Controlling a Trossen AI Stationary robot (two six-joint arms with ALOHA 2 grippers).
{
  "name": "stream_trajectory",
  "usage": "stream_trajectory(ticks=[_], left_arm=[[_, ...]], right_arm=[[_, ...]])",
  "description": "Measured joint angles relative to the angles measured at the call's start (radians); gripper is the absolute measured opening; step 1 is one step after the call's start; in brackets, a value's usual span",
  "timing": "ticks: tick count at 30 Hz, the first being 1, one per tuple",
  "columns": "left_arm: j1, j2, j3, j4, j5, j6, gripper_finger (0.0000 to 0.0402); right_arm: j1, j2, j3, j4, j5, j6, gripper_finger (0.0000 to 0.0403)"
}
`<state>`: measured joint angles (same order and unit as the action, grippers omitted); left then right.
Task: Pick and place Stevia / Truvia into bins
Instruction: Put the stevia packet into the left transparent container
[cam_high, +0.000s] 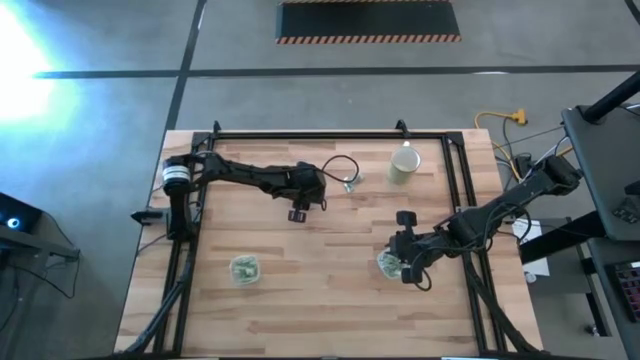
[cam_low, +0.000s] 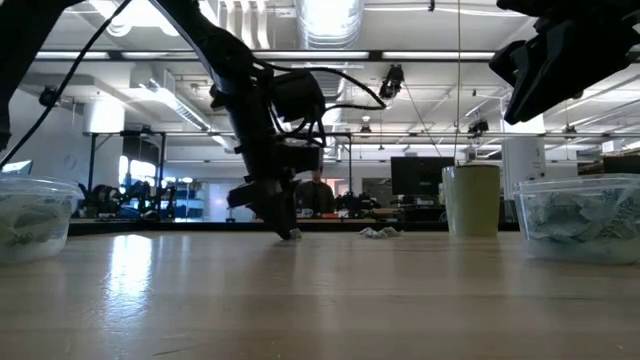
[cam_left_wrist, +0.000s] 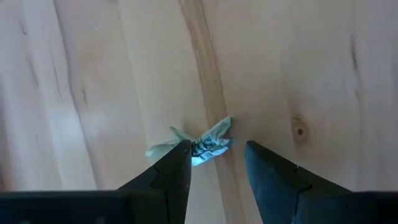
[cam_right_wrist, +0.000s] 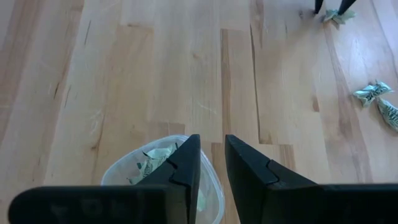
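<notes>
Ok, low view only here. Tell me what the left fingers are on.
Observer: The left gripper is open, with one crumpled sachet against one finger, mostly ahead of the gap.
Operator: Give me the right gripper's position.
Observer: The right gripper hangs over the right bin, with nothing visible between its fingers.
Operator: Count the other loose sachets.
Observer: The right wrist view shows two more sachets lying close together on the table, apart from the one at the left fingers.
</notes>
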<state>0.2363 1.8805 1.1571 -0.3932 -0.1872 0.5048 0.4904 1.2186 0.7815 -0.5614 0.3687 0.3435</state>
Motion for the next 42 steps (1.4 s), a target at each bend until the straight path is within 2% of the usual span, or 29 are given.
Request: stream_trajectory(ticks=[13, 27, 35, 42], left_arm=[[0.000, 0.004, 0.006, 0.003, 0.001, -0.001, 0.0128], [-0.001, 0.001, 0.004, 0.010, 0.002, -0.002, 0.0005], [-0.005, -0.023, 0.005, -0.027, -0.005, -0.040, 0.0004], [-0.032, -0.121, 0.004, -0.075, -0.014, -0.092, 0.0004]], right_arm=[[0.000, 0.000, -0.003, 0.005, -0.001, -0.008, 0.0063], [0.000, 0.000, -0.006, 0.006, 0.000, -0.008, 0.0059], [0.000, 0.000, -0.006, 0.006, 0.000, -0.011, 0.0057], [0.000, 0.000, -0.006, 0.008, 0.000, -0.014, 0.0057]])
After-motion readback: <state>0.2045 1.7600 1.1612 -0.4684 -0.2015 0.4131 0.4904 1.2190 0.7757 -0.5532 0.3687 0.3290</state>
